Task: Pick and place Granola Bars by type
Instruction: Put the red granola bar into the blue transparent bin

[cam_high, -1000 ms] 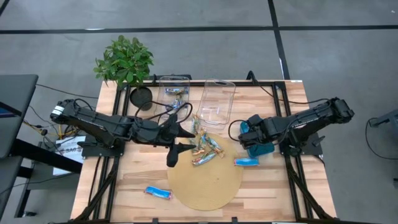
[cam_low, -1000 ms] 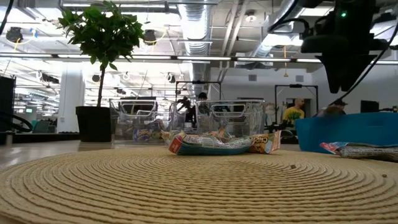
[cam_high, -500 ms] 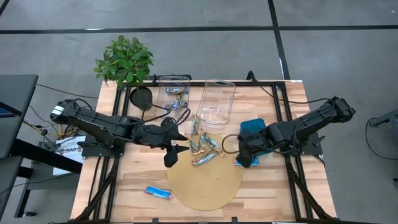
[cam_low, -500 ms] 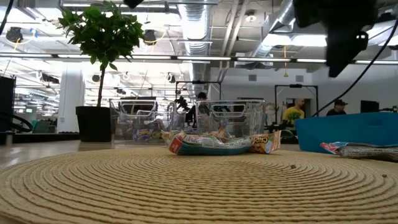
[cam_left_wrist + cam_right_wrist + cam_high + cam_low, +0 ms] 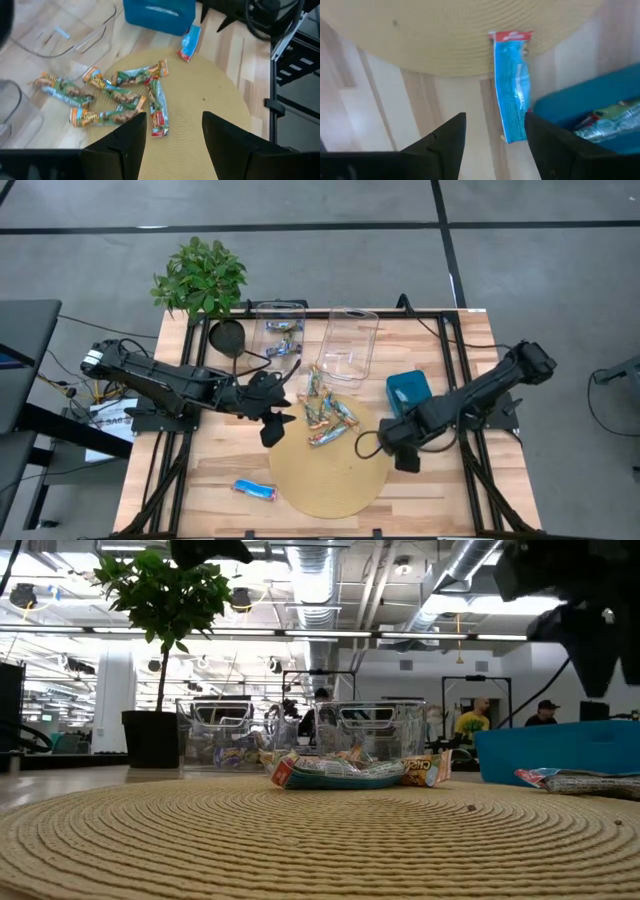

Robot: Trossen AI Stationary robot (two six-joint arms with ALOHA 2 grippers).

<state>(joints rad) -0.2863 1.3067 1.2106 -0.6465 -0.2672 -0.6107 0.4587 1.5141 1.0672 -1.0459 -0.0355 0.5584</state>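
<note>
Right tool (image 5: 495,137), fingers spread, is held over blue bar (image 5: 512,107) beside teal tray (image 5: 600,107); bar's long axis is seen fwd of tool. Left tool (image 5: 172,135) spread too, farther off.

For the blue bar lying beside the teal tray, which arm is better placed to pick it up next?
Right, probably. The right gripper is open and hangs directly over the blue bar at the round mat's edge, beside the teal tray. The left gripper, also open, looks at the multicoloured bars, farther off.

Woven rough mat (image 5: 300,840); pale wood tabletop (image 5: 440,490); glossy bars (image 5: 120,95); clear plastic bins (image 5: 350,345); matt dark right gripper (image 5: 492,145) fingers.
</note>
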